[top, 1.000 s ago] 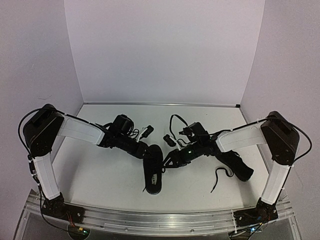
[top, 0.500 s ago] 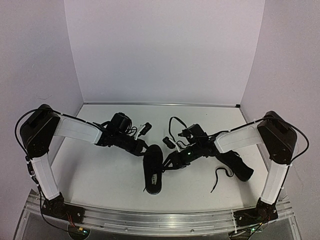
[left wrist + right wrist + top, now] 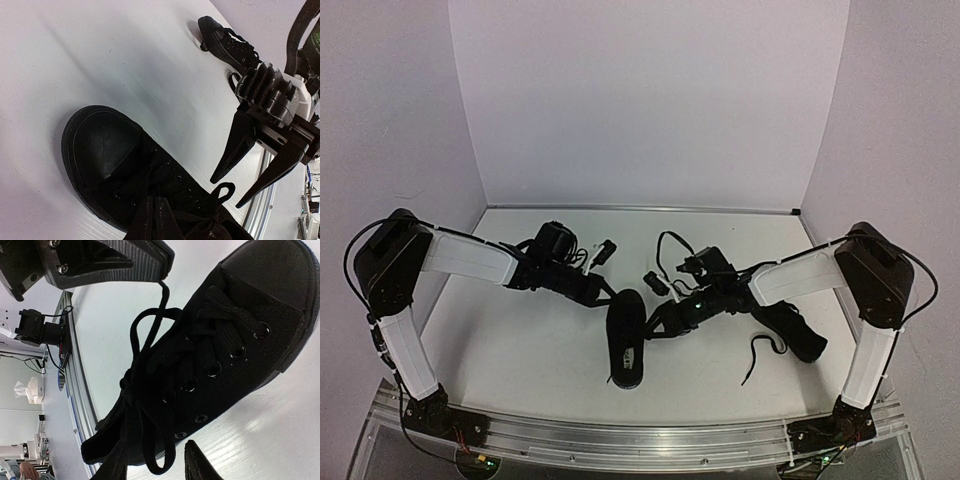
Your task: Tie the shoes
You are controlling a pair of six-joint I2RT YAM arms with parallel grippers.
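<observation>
A smooth white tabletop [image 3: 520,350] sits boxed in by a plain pale back panel [image 3: 650,100] and two lilac-tinted side walls [image 3: 380,110]. A ribbed aluminium rail [image 3: 620,432] runs along the near edge. The light is soft and even, leaving a faint sheen on the surface.

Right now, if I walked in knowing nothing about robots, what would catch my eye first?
A small black shoe lies in the middle of the table with both grippers at it. The left gripper seems to pinch a lace end, and the right gripper stands open beside the laces. A second black shoe lies to the right, partly under the right arm, its laces trailing loose.
</observation>
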